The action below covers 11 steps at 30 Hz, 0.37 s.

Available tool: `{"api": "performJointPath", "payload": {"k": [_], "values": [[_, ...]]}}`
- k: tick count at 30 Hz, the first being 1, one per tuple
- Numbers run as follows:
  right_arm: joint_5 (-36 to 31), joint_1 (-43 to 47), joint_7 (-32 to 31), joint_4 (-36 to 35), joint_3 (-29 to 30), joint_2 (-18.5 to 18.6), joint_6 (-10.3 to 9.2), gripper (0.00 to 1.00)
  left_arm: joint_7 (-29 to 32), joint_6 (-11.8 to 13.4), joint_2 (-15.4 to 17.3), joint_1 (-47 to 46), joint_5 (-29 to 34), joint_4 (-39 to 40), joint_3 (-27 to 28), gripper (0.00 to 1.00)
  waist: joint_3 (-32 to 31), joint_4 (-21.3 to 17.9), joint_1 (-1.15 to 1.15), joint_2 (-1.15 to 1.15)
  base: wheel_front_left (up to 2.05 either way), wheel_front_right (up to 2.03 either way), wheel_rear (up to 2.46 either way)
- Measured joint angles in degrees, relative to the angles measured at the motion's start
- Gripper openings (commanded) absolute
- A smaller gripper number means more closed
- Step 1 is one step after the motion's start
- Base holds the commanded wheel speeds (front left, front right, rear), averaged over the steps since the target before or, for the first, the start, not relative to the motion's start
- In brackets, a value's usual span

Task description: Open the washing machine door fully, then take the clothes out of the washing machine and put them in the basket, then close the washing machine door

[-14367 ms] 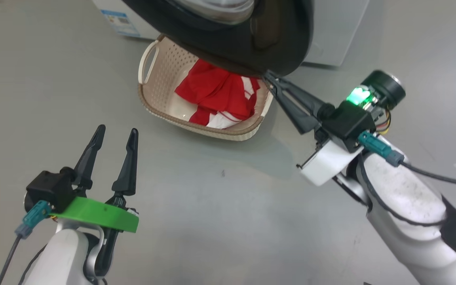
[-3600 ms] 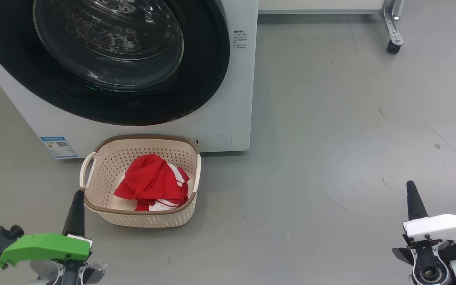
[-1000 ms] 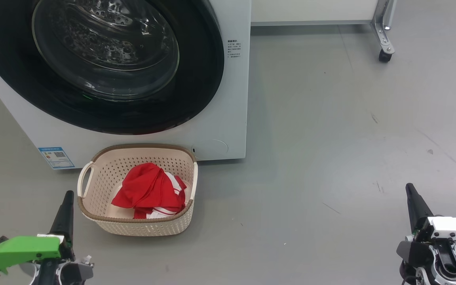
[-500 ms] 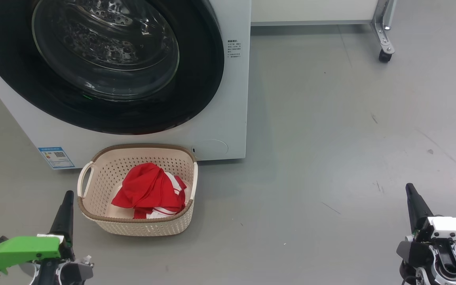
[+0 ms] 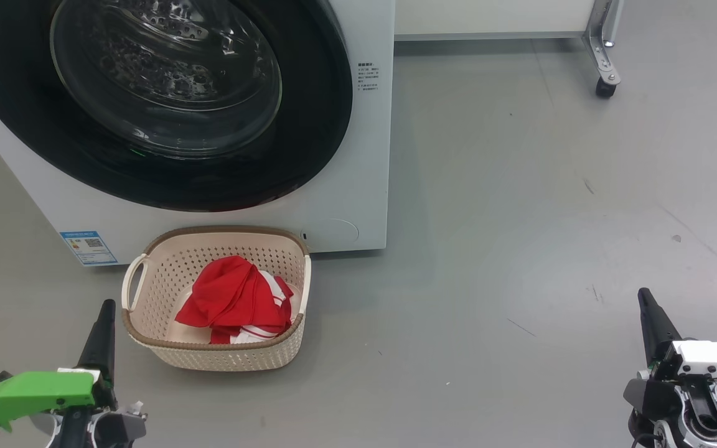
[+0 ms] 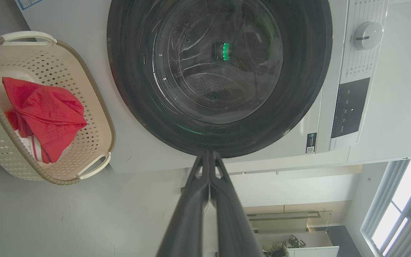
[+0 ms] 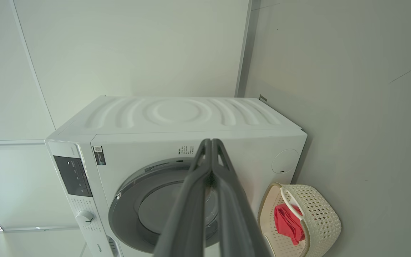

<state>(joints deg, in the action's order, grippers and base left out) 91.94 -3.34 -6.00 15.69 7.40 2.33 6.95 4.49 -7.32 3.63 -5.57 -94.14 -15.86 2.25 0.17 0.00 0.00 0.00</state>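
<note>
Head view: the door (image 5: 165, 106) looks flush against the washing machine (image 5: 368, 155), and the clothes (image 5: 234, 298) lie in the basket (image 5: 228, 358) just before it. Left wrist view: the left tool (image 6: 209, 154) is pinched narrow and empty. Right wrist view: the right tool (image 7: 211, 141) is likewise. The task seems complete, so both are best held clear.

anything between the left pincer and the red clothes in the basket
Only the near wall of the basket: the clothes lie inside, open from above. Bare floor separates the shut left pincer from it.
</note>
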Motion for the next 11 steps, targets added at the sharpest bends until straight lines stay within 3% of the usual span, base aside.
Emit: {"api": "performJointPath", "payload": {"k": [11], "values": [[0.0,0.0,0.0,0.0,0.0,0.0,0.0,0.0,0.0,0.0,-0.1,0.0,0.0,0.0,0.1,0.0,0.0,0.0,0.0,0.0,0.0,0.0,0.0]]}}
